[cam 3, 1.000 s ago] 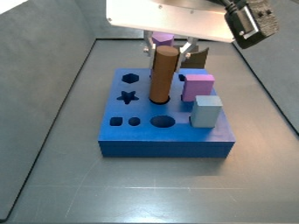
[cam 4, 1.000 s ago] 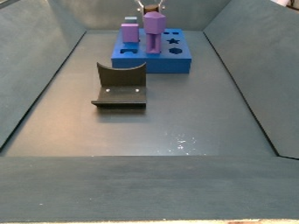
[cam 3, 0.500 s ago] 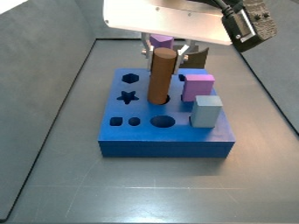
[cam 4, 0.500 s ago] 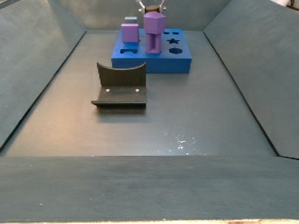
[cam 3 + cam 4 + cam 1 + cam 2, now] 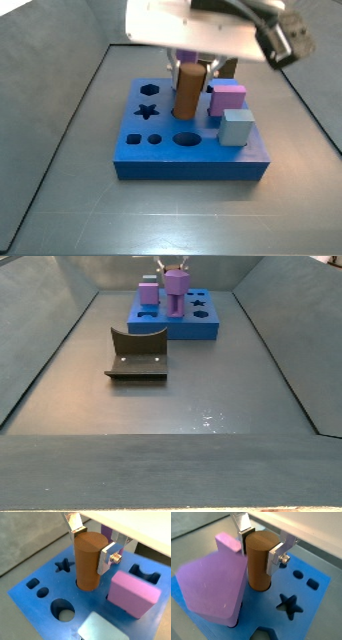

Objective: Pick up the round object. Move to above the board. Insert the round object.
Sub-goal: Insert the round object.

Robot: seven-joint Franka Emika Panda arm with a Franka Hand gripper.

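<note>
The round object, a tall brown cylinder peg (image 5: 89,564), stands upright with its lower end inside a round hole of the blue board (image 5: 30,597). My gripper (image 5: 91,542) is shut on the peg's top, with one silver finger (image 5: 107,556) on each side. Both show in the other wrist view too: the peg (image 5: 259,562), the gripper (image 5: 261,541) and the board (image 5: 316,598). In a side view the peg (image 5: 190,92) rises from the board's middle (image 5: 187,162) under the gripper (image 5: 191,60). In the far side view the board (image 5: 198,324) shows, but the peg is mostly hidden.
A purple hexagonal-topped peg (image 5: 212,587) stands in the board right beside the brown peg. A pink block (image 5: 133,594) and a grey block (image 5: 238,127) also stand in it. Star (image 5: 62,564) and round (image 5: 62,610) holes are open. The fixture (image 5: 138,353) stands on the floor.
The gripper has come down with the brown peg. The peg now stands lower, its bottom end sunk deeper into the round hole of the board.
</note>
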